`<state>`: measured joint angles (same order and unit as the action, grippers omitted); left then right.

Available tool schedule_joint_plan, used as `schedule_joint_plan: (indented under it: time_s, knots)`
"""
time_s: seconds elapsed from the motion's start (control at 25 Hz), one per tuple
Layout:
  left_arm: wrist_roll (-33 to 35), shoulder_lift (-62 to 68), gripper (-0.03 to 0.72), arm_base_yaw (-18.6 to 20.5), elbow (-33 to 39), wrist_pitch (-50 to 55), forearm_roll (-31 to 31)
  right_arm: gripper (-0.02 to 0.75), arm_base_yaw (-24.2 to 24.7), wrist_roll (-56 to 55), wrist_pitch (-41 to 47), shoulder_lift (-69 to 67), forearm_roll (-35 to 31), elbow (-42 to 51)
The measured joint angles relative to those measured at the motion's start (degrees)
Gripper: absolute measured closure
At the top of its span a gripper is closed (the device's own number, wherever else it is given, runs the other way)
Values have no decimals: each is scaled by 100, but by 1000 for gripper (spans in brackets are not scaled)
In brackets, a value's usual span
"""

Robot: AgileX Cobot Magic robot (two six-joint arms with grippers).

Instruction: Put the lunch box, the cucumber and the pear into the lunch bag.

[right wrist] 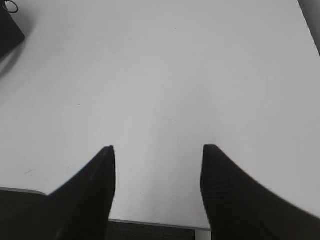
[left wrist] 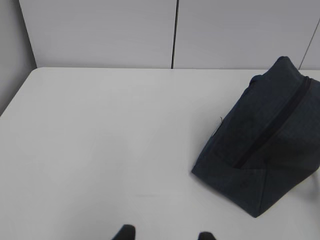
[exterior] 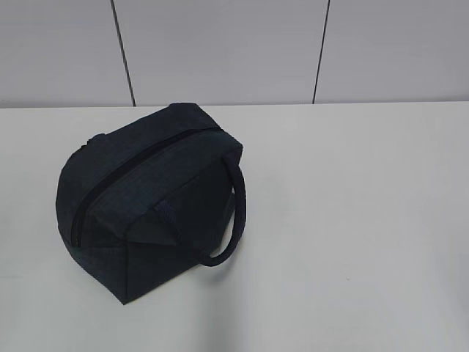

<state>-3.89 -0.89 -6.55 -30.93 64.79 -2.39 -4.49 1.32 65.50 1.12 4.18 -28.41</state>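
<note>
The dark navy lunch bag (exterior: 150, 202) sits zipped shut on the white table, left of centre, one loop handle hanging over its right side. It also shows at the right of the left wrist view (left wrist: 265, 145), and its corner with the metal ring pull shows at the top left of the right wrist view (right wrist: 9, 25). My left gripper (left wrist: 165, 234) is open and empty, left of the bag. My right gripper (right wrist: 157, 147) is open and empty over bare table near the front edge. The lunch box, cucumber and pear are out of view. Neither gripper shows in the exterior view.
The white table (exterior: 352, 220) runs back to a grey panelled wall (exterior: 220, 51). The table's front edge (right wrist: 150, 222) shows between my right fingers.
</note>
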Motion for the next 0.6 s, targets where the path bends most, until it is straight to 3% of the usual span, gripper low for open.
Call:
schedule_joint_plan:
  time_s: [0.6]
  knots:
    - [0,0,449,0,0,0,0,313,0,0,0,0,0,0]
